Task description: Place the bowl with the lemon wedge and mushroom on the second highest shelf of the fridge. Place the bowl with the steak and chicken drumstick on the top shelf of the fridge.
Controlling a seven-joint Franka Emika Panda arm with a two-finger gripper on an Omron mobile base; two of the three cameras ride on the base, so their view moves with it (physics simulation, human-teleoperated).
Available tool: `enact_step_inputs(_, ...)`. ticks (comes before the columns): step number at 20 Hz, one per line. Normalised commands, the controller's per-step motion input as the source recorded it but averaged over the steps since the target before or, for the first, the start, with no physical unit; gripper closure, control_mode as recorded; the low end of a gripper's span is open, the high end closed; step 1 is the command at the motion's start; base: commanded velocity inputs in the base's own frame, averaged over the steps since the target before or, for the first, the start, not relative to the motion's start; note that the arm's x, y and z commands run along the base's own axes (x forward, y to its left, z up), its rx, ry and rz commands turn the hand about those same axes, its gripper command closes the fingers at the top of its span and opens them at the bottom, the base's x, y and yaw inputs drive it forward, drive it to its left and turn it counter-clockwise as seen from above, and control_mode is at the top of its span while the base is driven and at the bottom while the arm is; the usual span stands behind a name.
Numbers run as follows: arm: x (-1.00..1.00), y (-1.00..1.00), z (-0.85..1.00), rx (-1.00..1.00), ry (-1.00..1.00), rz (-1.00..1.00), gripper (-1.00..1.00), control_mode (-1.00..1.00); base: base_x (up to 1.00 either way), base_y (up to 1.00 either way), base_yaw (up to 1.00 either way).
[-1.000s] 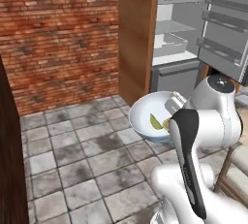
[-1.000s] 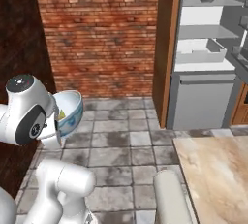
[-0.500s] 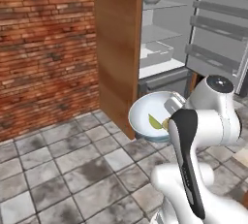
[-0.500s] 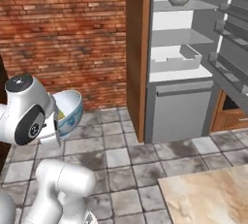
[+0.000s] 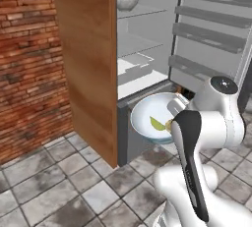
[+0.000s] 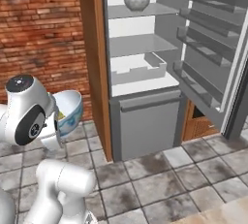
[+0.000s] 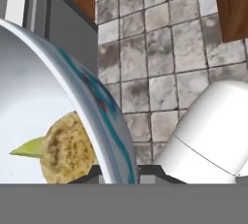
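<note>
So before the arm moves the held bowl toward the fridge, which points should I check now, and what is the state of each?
1. Tool shut on the rim of the bowl: ok.
2. Lemon wedge and mushroom inside the bowl: ok.
3. Fridge door open: ok.
4. Second highest shelf free of items: ok.
5. Other bowl already on the top shelf: ok; its contents: cannot tell.
6. Held bowl level: not ok, it looks tilted.
</note>
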Motion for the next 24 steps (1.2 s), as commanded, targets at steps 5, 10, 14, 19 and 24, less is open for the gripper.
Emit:
enact_step_inputs(5, 0.0, 0.0, 0.0, 0.0, 0.0, 0.0, 1.0, 1.0, 1.0, -0.33, -0.27)
enact_step_inputs(10, 0.0, 0.0, 0.0, 0.0, 0.0, 0.0, 1.0, 1.0, 1.0, -0.38, -0.15)
enact_step_inputs(14, 0.0, 0.0, 0.0, 0.0, 0.0, 0.0, 1.0, 1.0, 1.0, -0.42, -0.09)
enact_step_inputs(19, 0.0, 0.0, 0.0, 0.0, 0.0, 0.0, 1.0, 1.0, 1.0, -0.35, 0.07)
enact_step_inputs(24, 0.0, 0.0, 0.0, 0.0, 0.0, 0.0, 1.0, 1.0, 1.0, -0.07, 0.41)
